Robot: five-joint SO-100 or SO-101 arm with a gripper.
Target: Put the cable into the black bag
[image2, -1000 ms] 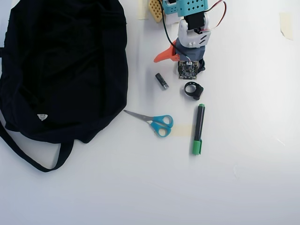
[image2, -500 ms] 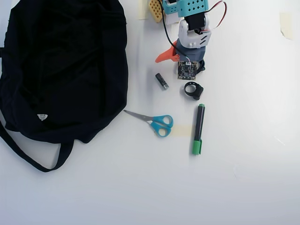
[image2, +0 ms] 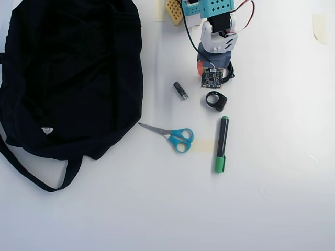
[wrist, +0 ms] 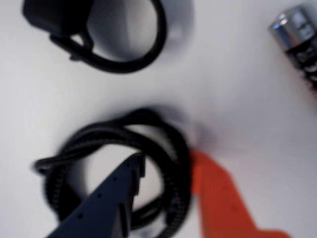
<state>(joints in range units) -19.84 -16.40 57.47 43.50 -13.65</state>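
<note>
Orange and dark-blue fingers stand apart over the coiled cable.

Gripper is spread, the blue finger inside the coil, the orange one just outside its right strand: judged the grasp step, calling next for a squeeze, then a lift. Cable lies under the wrist as a round coil with no clear long axis, well apart from the black bag in the overhead view.
</note>
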